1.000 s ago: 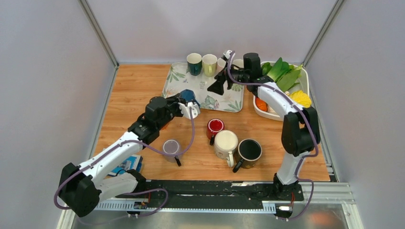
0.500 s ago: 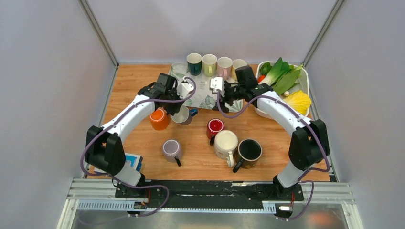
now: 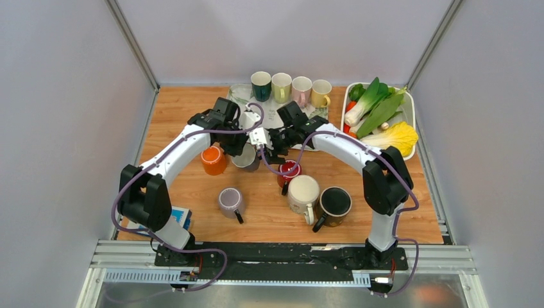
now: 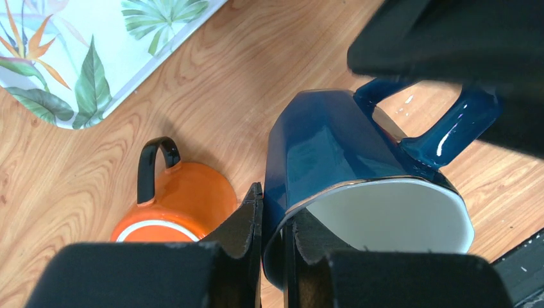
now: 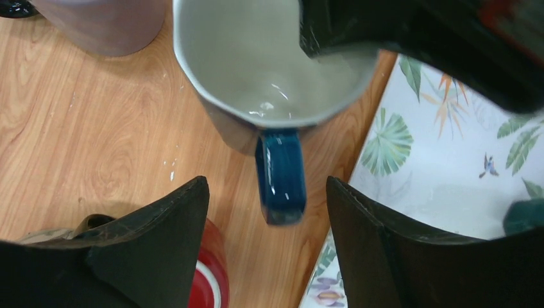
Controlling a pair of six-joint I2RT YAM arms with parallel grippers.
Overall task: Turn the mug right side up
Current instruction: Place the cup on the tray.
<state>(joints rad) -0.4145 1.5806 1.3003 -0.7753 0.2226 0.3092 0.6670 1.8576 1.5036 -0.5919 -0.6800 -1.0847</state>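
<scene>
The left claw (image 4: 272, 215) pinches the rim of the blue mug (image 4: 333, 147) — one finger inside, one outside. The mug is over the wood table (image 4: 212, 83), at 6 o'clock of the leafy tray (image 4: 77, 51), and its white inside shows from above. The right claw (image 5: 266, 186) is wide — one finger on each side of the handle (image 5: 280, 179), not touching. From above, an orange mug (image 3: 213, 160) sits at 9 o'clock of the blue mug and a red mug (image 3: 289, 170) at 4 o'clock.

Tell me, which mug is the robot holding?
The dark blue mug with the white inside. The left gripper pinches its rim, while the orange mug beside it stands free.
</scene>
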